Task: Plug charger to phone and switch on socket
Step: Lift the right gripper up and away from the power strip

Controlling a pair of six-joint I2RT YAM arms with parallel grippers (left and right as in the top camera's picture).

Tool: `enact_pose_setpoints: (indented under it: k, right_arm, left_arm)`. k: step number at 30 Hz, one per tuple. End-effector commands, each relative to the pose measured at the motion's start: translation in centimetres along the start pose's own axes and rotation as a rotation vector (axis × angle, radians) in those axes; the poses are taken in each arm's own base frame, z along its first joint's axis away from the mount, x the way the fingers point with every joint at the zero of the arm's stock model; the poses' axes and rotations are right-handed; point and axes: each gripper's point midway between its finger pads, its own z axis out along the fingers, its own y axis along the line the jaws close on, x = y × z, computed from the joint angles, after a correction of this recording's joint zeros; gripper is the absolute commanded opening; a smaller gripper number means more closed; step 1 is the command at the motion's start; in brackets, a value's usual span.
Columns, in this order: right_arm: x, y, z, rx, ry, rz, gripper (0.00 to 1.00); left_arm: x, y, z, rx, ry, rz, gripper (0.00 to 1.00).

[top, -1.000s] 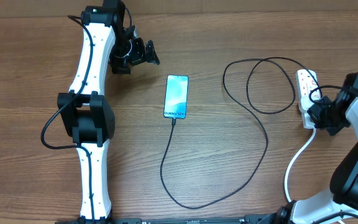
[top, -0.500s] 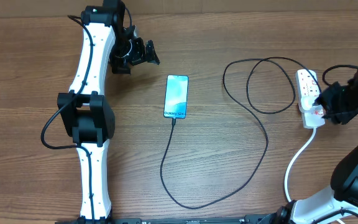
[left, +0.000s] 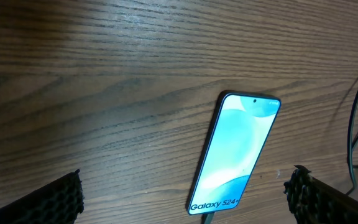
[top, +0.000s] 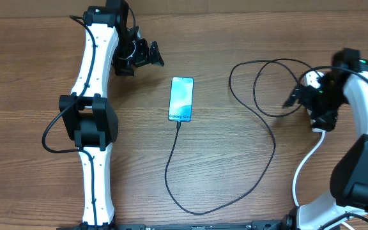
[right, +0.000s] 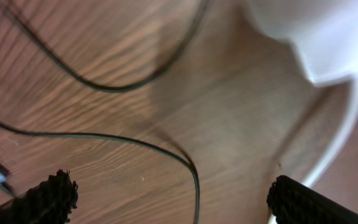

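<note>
Left hand point(top: 151, 56), jaws wide, near phone point(left: 238, 155) with dark "Galaxy S24+" lettering.

charger point(right: 197, 186) loops cross under the right gripper point(top: 305, 107), with the socket point(right: 309, 31) just beside. The left gripper point(top: 147, 57) has open table point(top: 235, 38) up to the phone point(top: 181, 98).

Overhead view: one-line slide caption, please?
Charger reaches the phone; right gripper open at the socket; left gripper open, apart.

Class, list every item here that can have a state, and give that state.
phone: screen lit, lying flat
charger: loosely looped, tip apparently in the phone
socket: partly hidden; switch position unclear
left gripper: open, empty
right gripper: open, empty
</note>
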Motion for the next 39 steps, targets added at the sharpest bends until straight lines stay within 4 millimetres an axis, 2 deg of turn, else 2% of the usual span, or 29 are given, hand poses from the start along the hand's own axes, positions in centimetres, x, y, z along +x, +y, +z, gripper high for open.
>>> enact_pose_setpoints:
  k: [1, 4, 6, 11, 39]
  right_arm:
    - [-1.2, 0.4, 0.3, 0.103, -0.08, -0.168, 1.0]
    - [-2.5, 1.5, 0.3, 0.129, -0.152, -0.222, 1.0]
    - [-2.9, 3.0, 0.4, 0.101, -0.175, -0.306, 1.0]
    - [-2.4, 4.8, 0.7, 0.088, -0.177, -0.401, 1.0]
    - [-2.4, 4.8, 0.7, 0.087, -0.181, -0.403, 1.0]
  left_arm:
    - [0.0, -0.6, -0.8, -0.001, -0.019, 0.021, 1.0]
    - [0.0, -0.6, -0.8, -0.001, -0.019, 0.021, 1.0]
    - [0.0, -0.6, -0.8, -0.001, -0.019, 0.021, 0.99]
    - [0.0, -0.6, -0.8, -0.001, -0.019, 0.021, 1.0]
    - [0.0, -0.6, -0.8, -0.001, -0.019, 0.021, 1.0]
